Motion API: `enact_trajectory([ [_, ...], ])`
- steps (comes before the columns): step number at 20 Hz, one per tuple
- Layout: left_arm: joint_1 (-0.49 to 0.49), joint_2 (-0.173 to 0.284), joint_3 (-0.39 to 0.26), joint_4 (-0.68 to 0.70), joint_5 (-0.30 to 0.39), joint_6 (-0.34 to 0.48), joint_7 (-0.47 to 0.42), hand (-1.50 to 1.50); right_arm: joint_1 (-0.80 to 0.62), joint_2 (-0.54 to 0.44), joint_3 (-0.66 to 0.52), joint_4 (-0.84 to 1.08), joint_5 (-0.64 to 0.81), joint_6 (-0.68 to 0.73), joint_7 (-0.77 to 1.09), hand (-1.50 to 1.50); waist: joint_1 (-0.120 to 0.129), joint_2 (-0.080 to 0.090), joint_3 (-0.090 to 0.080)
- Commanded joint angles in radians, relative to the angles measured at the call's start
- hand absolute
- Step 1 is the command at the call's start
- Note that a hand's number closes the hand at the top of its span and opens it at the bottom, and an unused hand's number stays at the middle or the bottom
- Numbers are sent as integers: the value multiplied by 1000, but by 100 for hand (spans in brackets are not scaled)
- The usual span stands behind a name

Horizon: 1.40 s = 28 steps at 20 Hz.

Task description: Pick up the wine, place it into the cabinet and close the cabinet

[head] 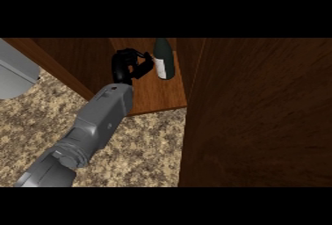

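Reaching over the speckled desk (pixel 136 145) into the open cabinet (pixel 156 94), left robot hand (pixel 130 66) sits just beside the wine (pixel 163 61), fingers relaxed, holding nothing. Bottle stands on the cabinet floor near its far right wall. Door (pixel 259 114) open, likely next.

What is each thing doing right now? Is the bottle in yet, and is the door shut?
Wine bottle: inside the cabinet, on its shelf, beside the hand.
Cabinet shelf: carrying the bottle.
Cabinet door: open.
Left hand: inside the cabinet, fingers curled, just left of the bottle.
Right hand: not in view.
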Motion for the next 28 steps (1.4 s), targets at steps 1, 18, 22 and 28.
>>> enact_trajectory([
  [1,7,18,-33,12,-36,65,0,150,26,6,-1,-29,-28,2,10,-150,-16,5,0],
  [18,54,65,-101,11,-112,90,98,-150,-8,13,9,-29,-33,12,-2,-150,-24,15,-3],
  [22,77,110,-96,11,-108,29,103,-150,-5,7,5,-25,-20,9,0,-150,-6,11,-4],
  [28,69,123,-98,11,-111,30,83,-150,0,7,23,-36,-13,15,9,-150,-4,6,-5],
])
